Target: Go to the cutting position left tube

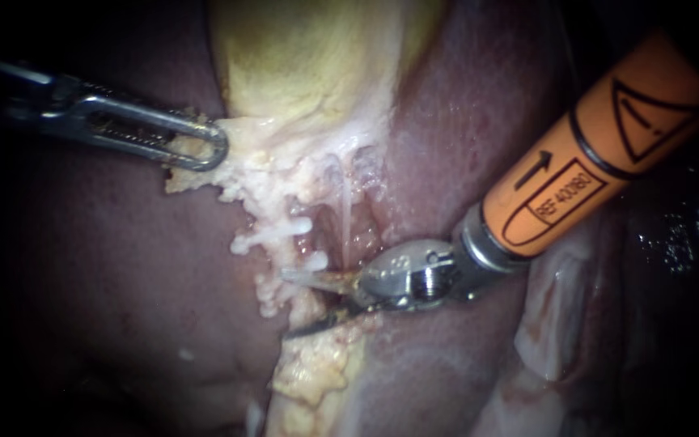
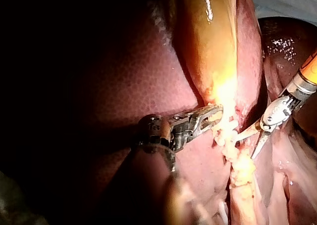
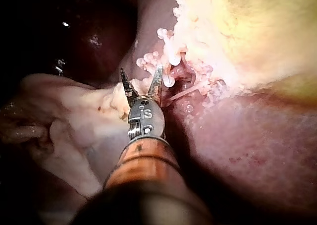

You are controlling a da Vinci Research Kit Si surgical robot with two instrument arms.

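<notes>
Where the right instrument (image 1: 297, 303) enters nearest, its blade-like jaws gape beside white clips (image 1: 273, 235). A thin whitish tube (image 1: 345, 212) runs down just behind them, though whether it is the left one is unclear. Farther back, the left instrument (image 1: 210, 150) has its jaws clamped on pale tissue (image 1: 244, 174) under the gallbladder (image 1: 301, 57).

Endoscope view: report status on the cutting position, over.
Left instrument jaws shut on gallbladder edge. Right instrument blades open, beside the clips. Pale tube not between the blades; fatty tissue there.
</notes>
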